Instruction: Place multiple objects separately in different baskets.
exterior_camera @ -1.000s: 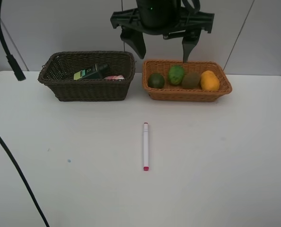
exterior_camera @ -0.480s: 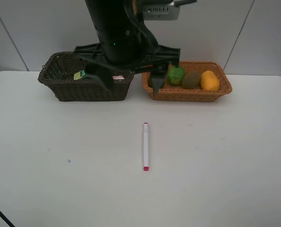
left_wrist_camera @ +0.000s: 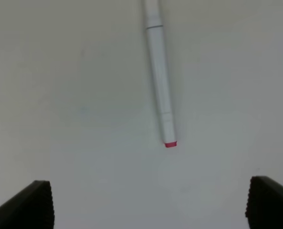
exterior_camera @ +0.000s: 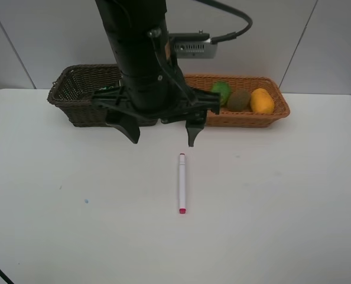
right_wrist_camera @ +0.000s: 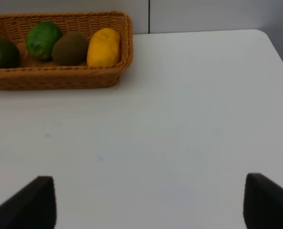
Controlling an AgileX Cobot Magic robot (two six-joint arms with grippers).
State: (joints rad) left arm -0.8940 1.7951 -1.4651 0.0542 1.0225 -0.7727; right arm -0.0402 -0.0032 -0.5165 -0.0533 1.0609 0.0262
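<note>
The white-pink marker [exterior_camera: 182, 182] lies alone on the white table, its pink cap toward the front edge. My left gripper [exterior_camera: 162, 136] hangs open just behind the marker's far end, with nothing between its fingers. From the left wrist the marker [left_wrist_camera: 159, 81] shows ahead of the wide-apart fingertips [left_wrist_camera: 32, 205]. The arm hides part of the dark brown basket [exterior_camera: 75, 89] and whatever lies in it. The tan basket [exterior_camera: 252, 117] holds a green fruit [exterior_camera: 221, 92], a kiwi [exterior_camera: 239, 99] and a mango [exterior_camera: 262, 100]. My right gripper [right_wrist_camera: 148, 210] is open and empty, facing the tan basket [right_wrist_camera: 60, 78].
A darker green fruit [right_wrist_camera: 2, 53] sits at the tan basket's end, hidden by the arm in the high view. A grey box [exterior_camera: 190, 46] with a cable rides on the left arm. Both baskets stand along the table's back edge by the wall.
The left arm has swung down and forward from above the baskets to just behind the marker. Its jaws stayed wide. The marker has not moved.
</note>
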